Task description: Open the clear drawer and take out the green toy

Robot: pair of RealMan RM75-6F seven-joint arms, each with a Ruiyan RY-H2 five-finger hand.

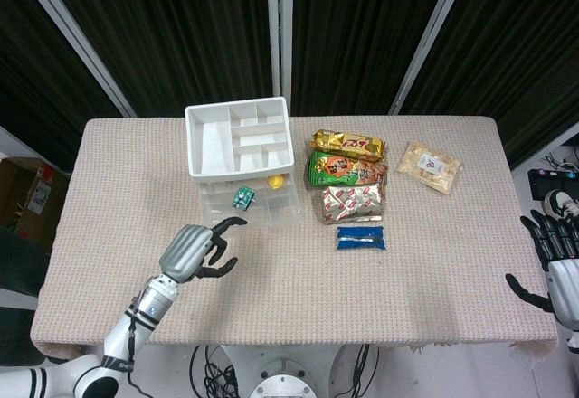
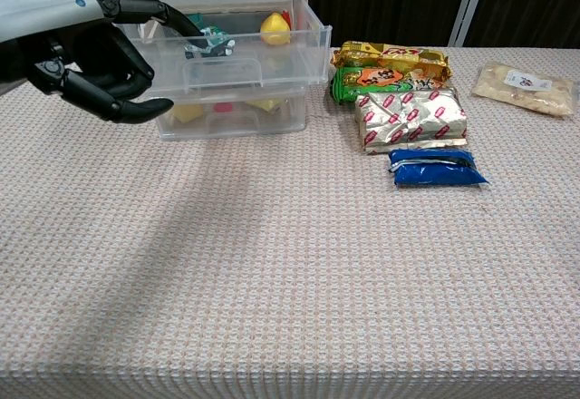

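The clear drawer (image 1: 271,210) (image 2: 281,63), the upper one of a small drawer unit, stands pulled out towards me. In it lie the green toy (image 1: 242,198) (image 2: 209,43) at the left and a yellow toy (image 1: 275,181) (image 2: 275,26) at the right. My left hand (image 1: 194,249) (image 2: 86,50) is at the drawer's front left, one finger hooked on its front rim and the others curled. My right hand (image 1: 556,262) hangs at the table's right edge with fingers spread, holding nothing.
A white divided tray (image 1: 206,140) tops the unit, and a lower clear drawer (image 2: 227,116) stays closed. Right of the unit lie snack packs (image 1: 348,145), (image 1: 353,203), a blue packet (image 1: 361,237) and a pale bag (image 1: 430,165).
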